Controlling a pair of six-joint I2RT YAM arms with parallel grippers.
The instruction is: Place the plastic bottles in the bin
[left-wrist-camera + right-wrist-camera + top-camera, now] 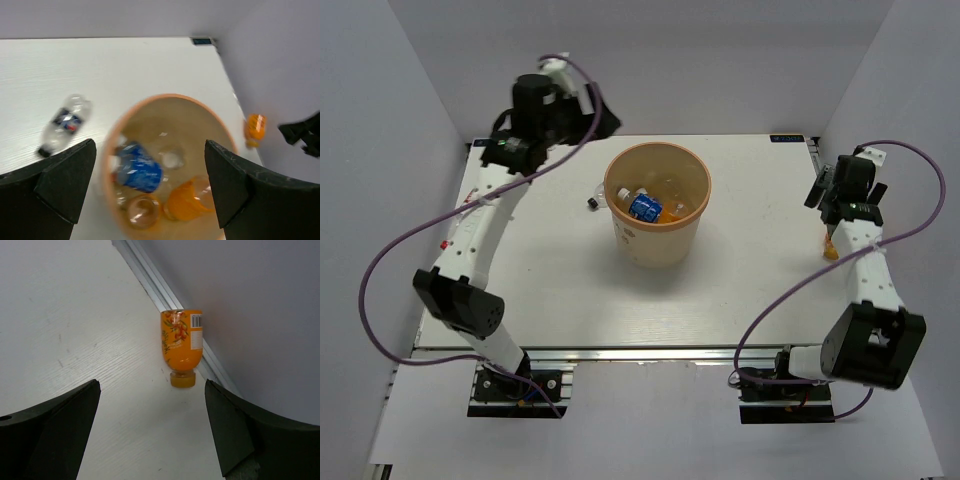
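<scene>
At desk (550,290) centre stands the bin (655,248), upright, mouth open, w/ several bottles inside: a blue-label one (137,170), an orange one (187,201) and at least one clear one (142,210), piled loosely on the bottom. The left tool (150,172) hangs raised by the bin's far-left side, jaws spread wide and empty, its cam looking down into the mouth. That pose doesn't fit a release spot, since anything let go there prob. lands outside rather than in the mouth. At least three bottles are not in yet, one mostly hidden behind the left arm. A clear one w/ a dark label (64,124) lies on its side on the desk near the bin's left, not touching it, so it's likely the left arm's job. A stubby orange bottle (182,342) lies at the desk's right edge against the rail by the wall, cap toward the right tool (150,425). That tool hovers above it, jaws wide, holding nothing, w/ the bottle btwn the finger lines but nearer the wall-side one. I judge the next step is the right arm's descent, and the wall leaves little room for that finger.
</scene>
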